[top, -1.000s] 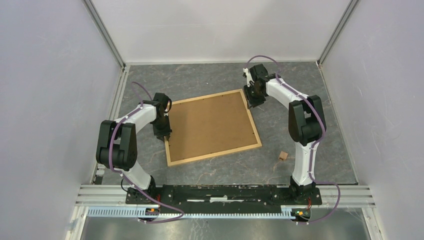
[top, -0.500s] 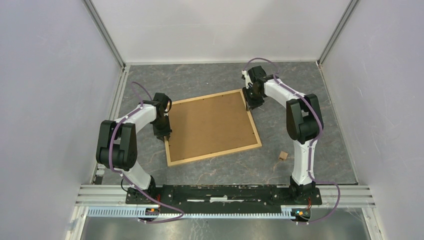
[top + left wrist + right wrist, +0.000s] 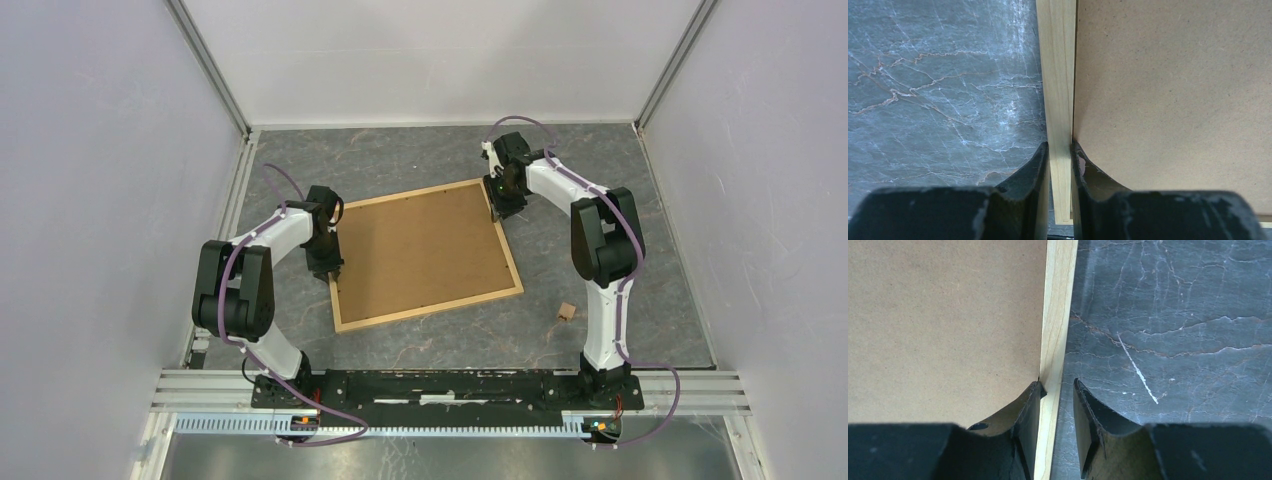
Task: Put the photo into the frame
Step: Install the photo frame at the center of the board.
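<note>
Top external view. The frame [image 3: 425, 255] lies flat on the dark marbled table [image 3: 400, 160], back side up, near the middle and turned slightly out of square with the table edges. Its brown fibreboard panel [image 3: 420, 245] faces the camera, bordered by the light wood strip [image 3: 430, 308]. The left gripper [image 3: 330, 268] is down on the frame's left edge, toward the near corner. The right gripper [image 3: 497, 212] is down on the right edge, just near of the far right corner. A small wooden block [image 3: 566, 312] lies on the table to the right of the frame's near right corner, apart from it. The width of either claw cannot be judged from this height.

Left wrist view. The claw is narrow and clamped across the wood strip. One finger [image 3: 1035, 167] presses the strip's outer face on the table side; the other finger [image 3: 1082, 167] presses its inner face, over the fibreboard panel. No gap shows on either side of the strip.

Right wrist view. The claw straddles the wood strip but is not clamped on it. The inner finger [image 3: 1030, 400] touches the strip at its seam with the fibreboard panel. The outer finger [image 3: 1085, 405] stands off over the table, with a dark gap between it and the strip's outer face. The jaws are moderately parted, wider than the strip.
</note>
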`<move>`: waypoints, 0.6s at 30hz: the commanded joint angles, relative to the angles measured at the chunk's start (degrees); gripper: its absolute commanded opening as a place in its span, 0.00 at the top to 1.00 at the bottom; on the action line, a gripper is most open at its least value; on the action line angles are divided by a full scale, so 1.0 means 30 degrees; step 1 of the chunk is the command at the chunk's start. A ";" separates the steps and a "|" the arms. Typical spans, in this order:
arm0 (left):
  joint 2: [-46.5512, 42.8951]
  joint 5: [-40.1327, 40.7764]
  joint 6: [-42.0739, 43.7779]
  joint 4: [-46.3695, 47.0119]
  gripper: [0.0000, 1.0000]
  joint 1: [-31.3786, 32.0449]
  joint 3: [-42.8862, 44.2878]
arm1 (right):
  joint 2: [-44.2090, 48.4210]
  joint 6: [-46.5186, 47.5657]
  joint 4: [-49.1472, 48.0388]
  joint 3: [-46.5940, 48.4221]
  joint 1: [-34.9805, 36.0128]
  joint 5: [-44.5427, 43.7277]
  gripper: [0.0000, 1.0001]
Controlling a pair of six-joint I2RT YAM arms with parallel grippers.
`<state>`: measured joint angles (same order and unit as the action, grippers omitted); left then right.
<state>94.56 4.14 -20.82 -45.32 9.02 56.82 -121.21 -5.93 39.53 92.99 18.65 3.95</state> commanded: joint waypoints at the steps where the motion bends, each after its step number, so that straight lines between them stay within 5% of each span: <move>1: -0.0082 0.0055 0.0846 0.0310 0.98 0.0100 0.0016 | -0.0284 -0.0212 -0.0606 0.0669 0.0044 -0.0993 0.64; 18: -0.0078 0.0072 0.0846 0.0305 0.98 0.0100 0.0016 | -0.1379 -0.0497 -0.0260 0.0788 -0.0015 -0.2367 0.64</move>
<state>94.56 4.14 -20.82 -45.32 9.02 56.82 -121.99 -7.14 39.79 93.86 18.81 2.48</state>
